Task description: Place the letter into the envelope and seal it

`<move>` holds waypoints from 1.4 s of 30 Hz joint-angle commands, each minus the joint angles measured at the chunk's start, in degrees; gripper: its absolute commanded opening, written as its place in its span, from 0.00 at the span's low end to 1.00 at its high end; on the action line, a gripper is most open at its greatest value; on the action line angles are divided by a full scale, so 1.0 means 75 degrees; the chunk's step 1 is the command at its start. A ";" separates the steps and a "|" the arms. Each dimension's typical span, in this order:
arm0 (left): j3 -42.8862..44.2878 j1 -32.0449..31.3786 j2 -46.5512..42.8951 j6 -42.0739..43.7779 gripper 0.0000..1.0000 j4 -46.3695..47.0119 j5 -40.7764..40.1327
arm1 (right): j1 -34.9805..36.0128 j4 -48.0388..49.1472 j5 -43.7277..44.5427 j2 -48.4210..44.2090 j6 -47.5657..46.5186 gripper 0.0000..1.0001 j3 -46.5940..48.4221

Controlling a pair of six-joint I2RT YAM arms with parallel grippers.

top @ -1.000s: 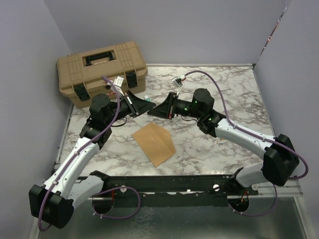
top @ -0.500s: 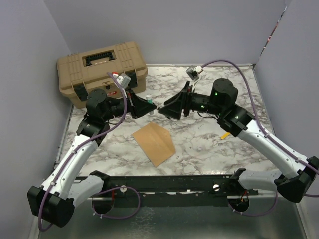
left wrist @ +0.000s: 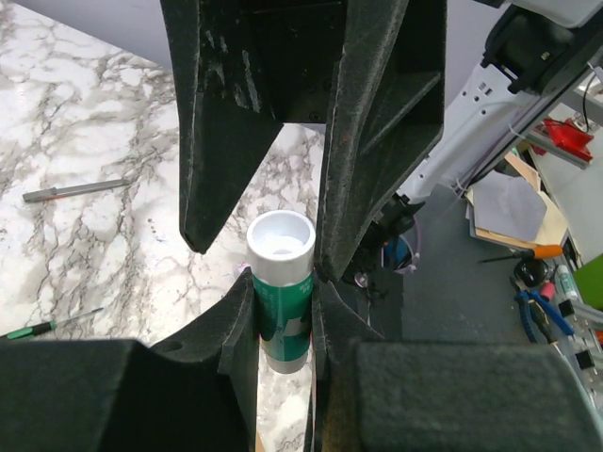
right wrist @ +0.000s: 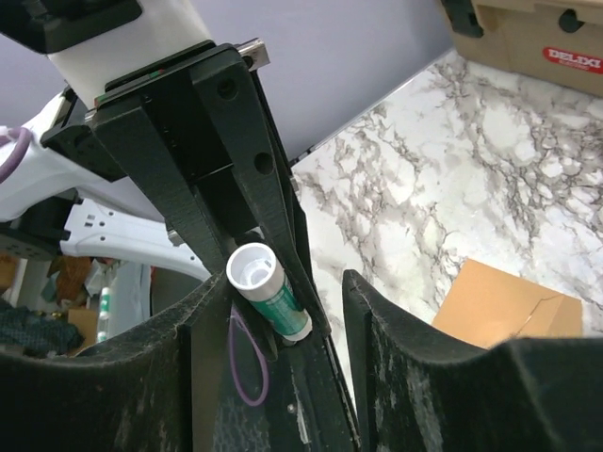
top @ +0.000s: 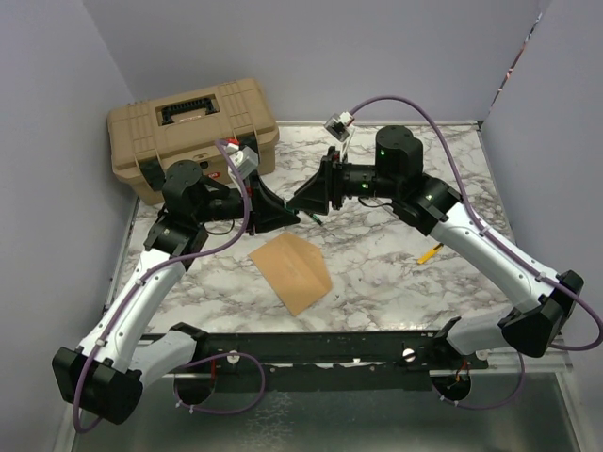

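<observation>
"Where does everything sit, going by the flat kraft-brown paper envelope [top: 292, 271]?"

"The tan plastic toolbox [top: 193, 132] is behind it, to the left. The green-and-white glue stick [left wrist: 281, 282] is right behind it, clamped in the left gripper [top: 288, 217]. The thin yellow pen-like stick [top: 429, 252] is to its right."

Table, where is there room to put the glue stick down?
Bare marble lies right of the envelope, up to the yellow pen, and in the far right corner of the table behind the right arm. It is crowded by the toolbox, where the left claw and right claw meet at the glue stick.
</observation>
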 commanded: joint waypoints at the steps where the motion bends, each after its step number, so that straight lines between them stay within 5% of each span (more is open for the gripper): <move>1: 0.0068 0.0005 -0.0072 0.0252 0.00 0.0032 0.0641 | 0.0002 -0.0178 -0.0521 0.0044 0.0028 0.49 0.0207; 9: 0.0041 0.0007 -0.0057 0.0267 0.00 0.0043 0.0987 | -0.0006 -0.0059 0.0016 0.0334 0.0551 0.20 0.0383; 18: 0.0080 0.0007 0.0130 0.0328 0.00 0.0028 0.0489 | 0.0034 0.0212 0.0837 0.0628 0.1649 0.01 0.0420; 23: -0.0224 -0.0043 0.0117 -0.0074 0.00 0.0228 -0.2299 | 0.0304 -0.0407 0.3486 0.0530 0.2521 0.01 0.0275; 30: -0.1140 -0.0215 0.0091 -0.1238 0.00 0.1499 -0.4244 | 0.0384 -0.1003 0.6787 0.0548 0.3601 0.00 -0.0175; 37: -0.1446 -0.0228 0.0144 -0.1021 0.00 0.1470 -0.3869 | 0.0367 -0.0161 0.5548 0.0367 0.2525 0.02 -0.0203; 42: -0.1383 -0.0227 0.0129 -0.0753 0.00 0.1128 -0.3253 | 0.0363 0.0059 0.3905 0.0105 0.1430 0.34 -0.0097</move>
